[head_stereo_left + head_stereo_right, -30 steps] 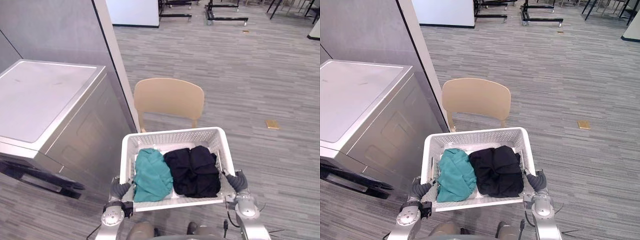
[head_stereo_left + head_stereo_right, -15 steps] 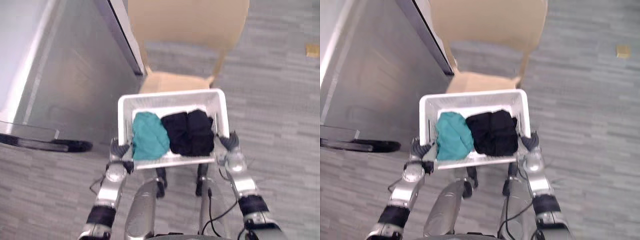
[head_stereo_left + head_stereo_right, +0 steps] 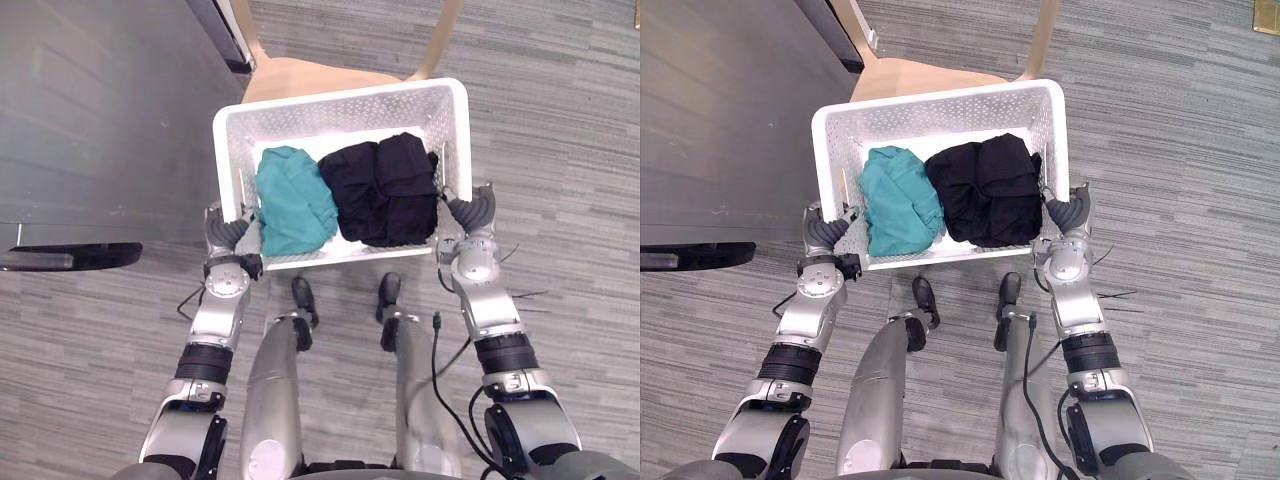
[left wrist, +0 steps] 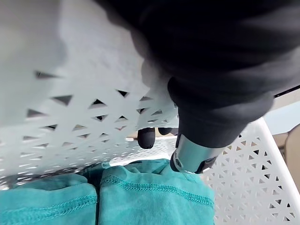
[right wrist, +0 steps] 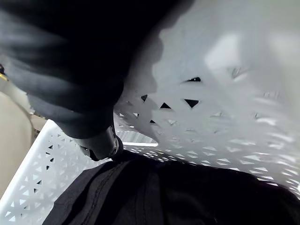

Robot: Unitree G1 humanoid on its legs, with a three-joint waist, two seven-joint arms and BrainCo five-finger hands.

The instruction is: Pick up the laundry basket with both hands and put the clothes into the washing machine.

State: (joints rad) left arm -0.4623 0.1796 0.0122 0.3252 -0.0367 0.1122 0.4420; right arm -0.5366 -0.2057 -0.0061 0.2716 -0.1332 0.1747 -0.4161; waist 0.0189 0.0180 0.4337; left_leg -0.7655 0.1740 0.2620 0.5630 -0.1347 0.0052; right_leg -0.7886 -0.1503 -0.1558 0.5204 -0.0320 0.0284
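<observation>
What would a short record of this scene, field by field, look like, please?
Basket: white laundry basket, overlapping the near edge of the chair seat
Contents: teal garment on the robot's left, black garment on its right
Left robot hand: releasing the basket's left side
Right robot hand: releasing the basket's right side
Washing machine: to the robot's left
Clothes loaded: none yet

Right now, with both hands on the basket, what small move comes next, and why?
Probably let go of the laundry basket and draw the hands back: it has been lowered onto the chair, the left hand and right hand are opening at its sides, the clothes lie inside, and the washing machine stands on the robot's left.
</observation>
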